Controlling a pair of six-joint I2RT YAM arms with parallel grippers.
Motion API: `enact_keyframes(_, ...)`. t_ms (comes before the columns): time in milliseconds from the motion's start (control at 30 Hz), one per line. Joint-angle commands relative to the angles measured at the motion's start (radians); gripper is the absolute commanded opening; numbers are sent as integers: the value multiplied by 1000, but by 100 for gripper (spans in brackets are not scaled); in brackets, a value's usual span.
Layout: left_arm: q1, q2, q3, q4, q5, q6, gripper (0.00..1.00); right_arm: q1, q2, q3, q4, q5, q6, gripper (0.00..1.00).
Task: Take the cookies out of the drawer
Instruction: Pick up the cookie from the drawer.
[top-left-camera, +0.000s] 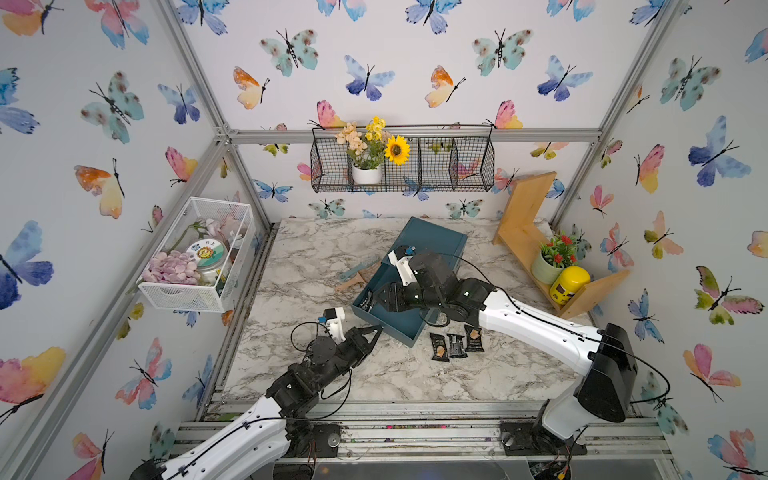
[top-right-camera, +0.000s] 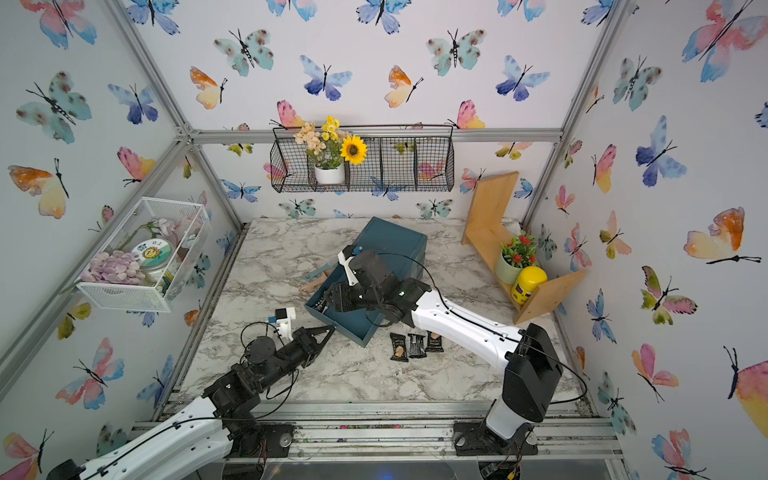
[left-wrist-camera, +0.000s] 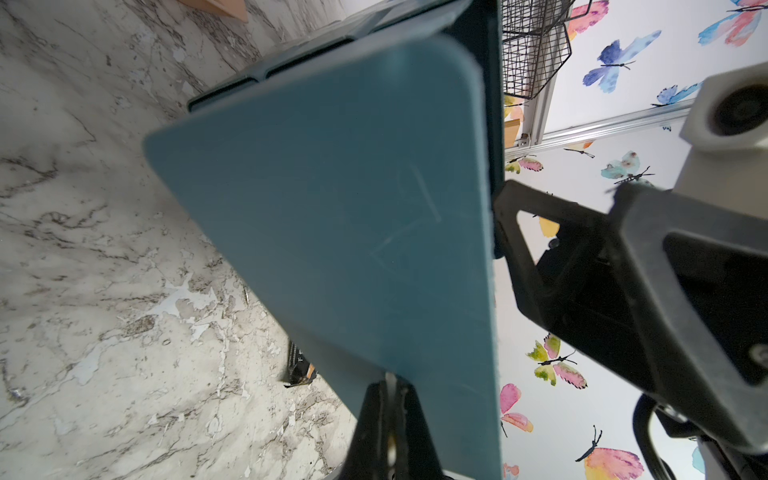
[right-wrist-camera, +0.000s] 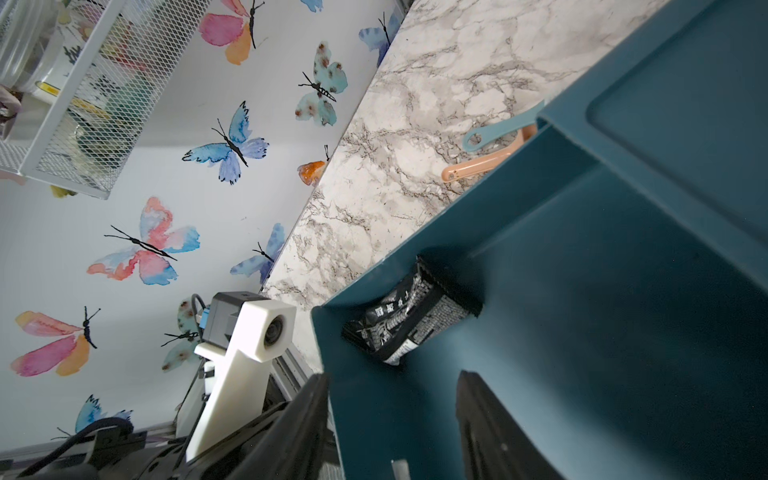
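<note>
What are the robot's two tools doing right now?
Left tool: closed, tips at the drawer front.
Right tool: open, holding nothing; a black cookie packet lies ahead.

Drawer (right-wrist-camera: 582, 332): plain dark teal, inside and out. Cookies (top-left-camera: 457, 345): three black wrappers printed with tan biscuits, on the table beside the drawer, and one black packet (right-wrist-camera: 409, 322) with white lettering just ahead of the black-fingered right gripper. Table (top-left-camera: 316, 266): white marble pattern with grey veining; walls (top-left-camera: 374, 41): white with watercolour butterflies in blue, pink, orange and teal.

The drawer front (left-wrist-camera: 332, 208) hides most of one cookie (left-wrist-camera: 300, 366).
</note>
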Motion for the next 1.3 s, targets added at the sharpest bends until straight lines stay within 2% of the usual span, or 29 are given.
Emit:
enact_keyframes(0, 1, 3, 17, 25, -21, 22, 0, 2, 30, -2, 37, -27, 56, 53)
enact_keyframes(700, 0, 3, 16, 28, -21, 22, 0, 25, 186, 82, 29, -20, 104, 44)
enact_keyframes(1033, 1, 1, 16, 28, -21, 22, 0, 25, 225, 119, -8, 19, 95, 29)
enact_keyframes(1267, 1, 0, 14, 28, -21, 21, 0, 25, 205, 129, -30, 32, 86, 15)
